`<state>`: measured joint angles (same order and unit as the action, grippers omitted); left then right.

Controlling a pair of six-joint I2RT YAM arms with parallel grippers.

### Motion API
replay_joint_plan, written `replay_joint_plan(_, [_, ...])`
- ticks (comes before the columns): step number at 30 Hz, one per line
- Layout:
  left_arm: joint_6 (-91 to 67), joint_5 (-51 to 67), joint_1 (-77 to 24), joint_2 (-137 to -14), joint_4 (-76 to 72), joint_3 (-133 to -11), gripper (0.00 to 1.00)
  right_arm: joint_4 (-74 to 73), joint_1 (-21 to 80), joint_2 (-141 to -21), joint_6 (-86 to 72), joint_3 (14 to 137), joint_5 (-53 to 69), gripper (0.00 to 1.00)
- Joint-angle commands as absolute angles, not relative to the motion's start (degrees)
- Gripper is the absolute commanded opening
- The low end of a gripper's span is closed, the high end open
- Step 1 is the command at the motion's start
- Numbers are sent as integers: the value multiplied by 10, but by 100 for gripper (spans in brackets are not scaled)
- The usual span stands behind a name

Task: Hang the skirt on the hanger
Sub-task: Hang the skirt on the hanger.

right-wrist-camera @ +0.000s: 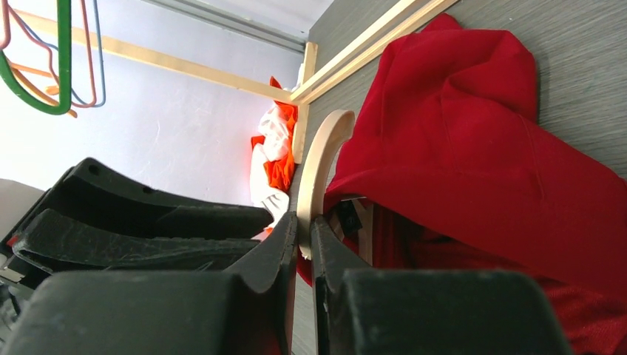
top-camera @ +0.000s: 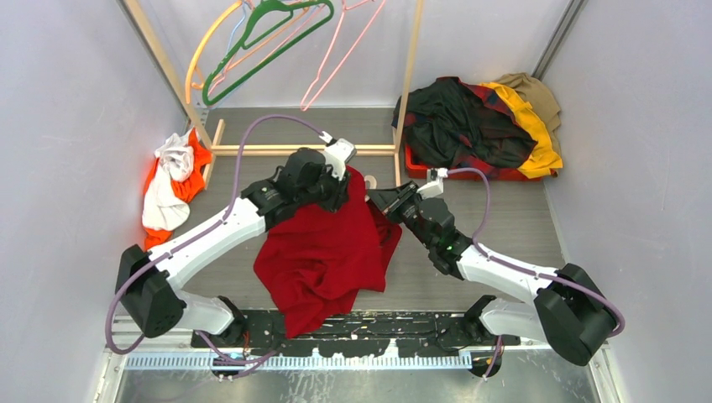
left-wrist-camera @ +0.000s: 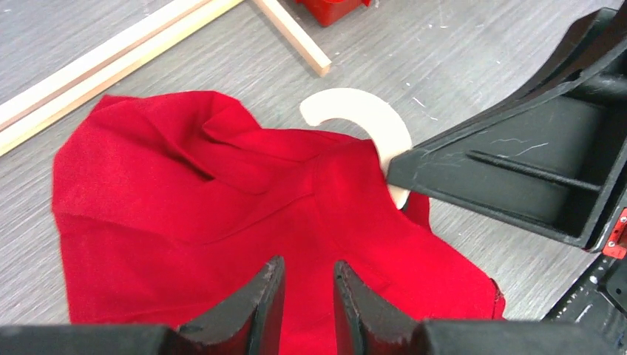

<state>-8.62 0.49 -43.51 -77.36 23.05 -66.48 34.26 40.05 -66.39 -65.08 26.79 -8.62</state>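
Note:
The red skirt (top-camera: 323,252) lies bunched in the middle of the table, its top draped over the cream hanger. Only the hanger's curved hook (left-wrist-camera: 362,115) sticks out of the fabric; it also shows in the right wrist view (right-wrist-camera: 319,148). My right gripper (right-wrist-camera: 303,222) is shut on the neck of the hook, at the skirt's upper right edge (top-camera: 388,199). My left gripper (left-wrist-camera: 308,265) hovers just over the skirt's top (left-wrist-camera: 222,207) with a narrow gap between its fingers and nothing pinched. In the top view it sits at the skirt's upper end (top-camera: 340,178).
A wooden rack frame (top-camera: 302,149) stands behind the skirt, with green, pink and orange hangers (top-camera: 269,34) hung on it. A pile of dark, plaid and yellow clothes (top-camera: 479,126) lies at the back right. Orange and white clothes (top-camera: 172,185) lie at the left wall.

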Motion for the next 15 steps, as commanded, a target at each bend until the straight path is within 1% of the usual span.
replay_joint_plan(1, [-53, 87, -422, -815, 154, -670, 31, 408, 405, -670, -672, 299, -60, 1])
replay_joint_plan(4, [-50, 153, -409, -842, 163, -691, 31, 410, 405, -673, -671, 300, -55, 1])
replay_joint_plan(8, [-31, 222, -388, -835, 163, -683, 32, 402, 406, -664, -666, 302, -45, 1])
replay_joint_plan(15, [-7, 284, -367, -818, 117, -633, 33, 393, 402, -659, -664, 306, -19, 1])
